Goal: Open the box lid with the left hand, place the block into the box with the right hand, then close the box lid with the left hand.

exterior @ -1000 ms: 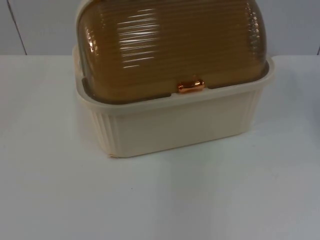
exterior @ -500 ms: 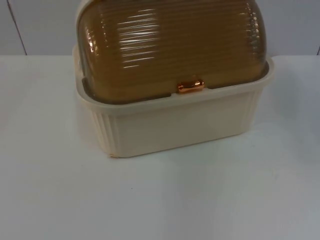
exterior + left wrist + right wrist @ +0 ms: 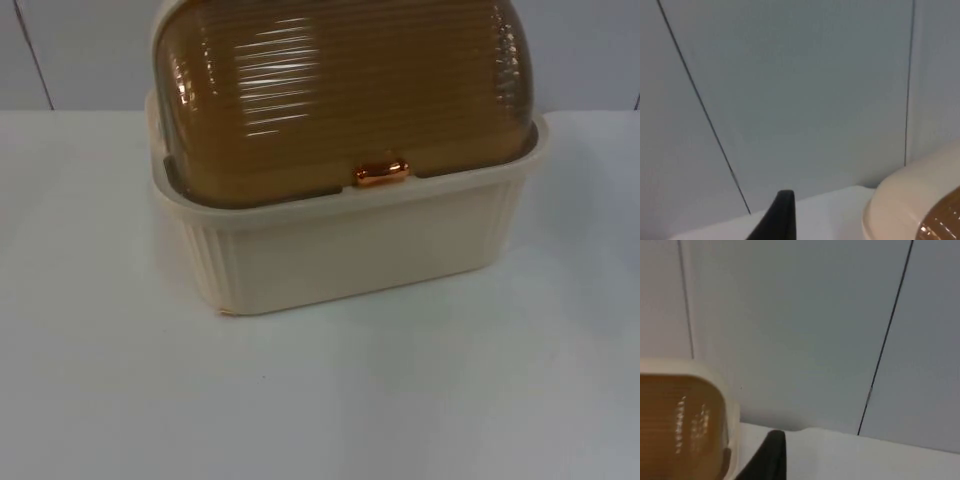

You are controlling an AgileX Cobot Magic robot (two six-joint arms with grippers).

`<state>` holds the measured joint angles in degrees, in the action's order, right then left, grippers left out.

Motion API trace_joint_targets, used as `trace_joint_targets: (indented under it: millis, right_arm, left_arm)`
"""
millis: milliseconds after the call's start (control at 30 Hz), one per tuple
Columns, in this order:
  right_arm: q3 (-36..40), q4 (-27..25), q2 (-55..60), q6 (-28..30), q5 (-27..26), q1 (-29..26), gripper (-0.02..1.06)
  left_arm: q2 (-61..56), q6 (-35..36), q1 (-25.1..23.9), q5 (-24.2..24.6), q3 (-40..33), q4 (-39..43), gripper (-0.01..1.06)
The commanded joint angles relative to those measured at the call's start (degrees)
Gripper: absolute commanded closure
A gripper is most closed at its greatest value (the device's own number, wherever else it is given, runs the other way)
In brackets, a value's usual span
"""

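One box [image 3: 345, 245] stands on the white surface [image 3: 320, 400], a cream ribbed tub with its long axis running across the top view, slightly skewed so that its left front corner comes nearer the camera than its right; its front wall faces the camera. One lid [image 3: 340, 95], amber, ribbed and domed, sits shut down on the box, its lower edge meeting the rim all along the front; one small copper handle [image 3: 381, 173] sits at the middle of that front edge, pointing toward the camera. The box backs close to the grey partition wall [image 3: 70, 55].

The left hand [image 3: 777, 220] shows as one black fingertip in the left wrist view, held off the box's left end, with the rounded cream corner of the box just beside it and a sliver of the amber lid past that; whether this hand is wide or narrow I cannot tell. The right hand [image 3: 767, 457] likewise shows as one black fingertip in the right wrist view, off the box's right end, with the lid's amber end and cream frame just beside it; its opening I cannot tell either. Both hands face the partition wall, apart from the box.
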<state>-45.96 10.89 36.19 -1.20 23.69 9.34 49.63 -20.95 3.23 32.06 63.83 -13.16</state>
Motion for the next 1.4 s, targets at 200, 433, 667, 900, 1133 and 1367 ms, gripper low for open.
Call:
trace_joint_targets:
  millis: [200, 433, 667, 900, 1133, 1367]
  right_arm:
    - [-5.54, 8.94, -18.30, -6.97, 18.85, 2.30, 0.00]
    - [-10.99, 9.40, -21.86, -5.46, 22.53, 0.34, 0.00]
    - [-11.01, 9.88, -27.13, -3.48, 18.35, -9.00, 0.00]
    - [-11.01, 8.23, -31.99, -2.06, 18.59, -8.64, 0.00]
    - [-11.01, 3.06, -36.19, -0.71, 24.59, -8.64, 0.00]
    - [-12.27, -13.23, -36.19, 8.77, 33.82, -8.64, 0.00]
  left_arm:
    - [-22.30, 5.22, 0.74, -4.24, -8.47, 4.91, 0.04]
    - [-29.85, 6.60, 0.14, -3.50, -8.47, 9.02, 0.04]
    - [-36.55, 10.91, -4.45, -5.58, -12.40, 13.62, 0.04]
    - [-42.43, 10.77, -4.45, -0.46, -13.33, 12.47, 0.04]
    - [-48.04, 11.39, -4.45, 4.68, -13.33, 12.26, 0.04]
    - [-49.63, 11.90, -4.45, 19.95, -10.88, 7.69, 0.04]
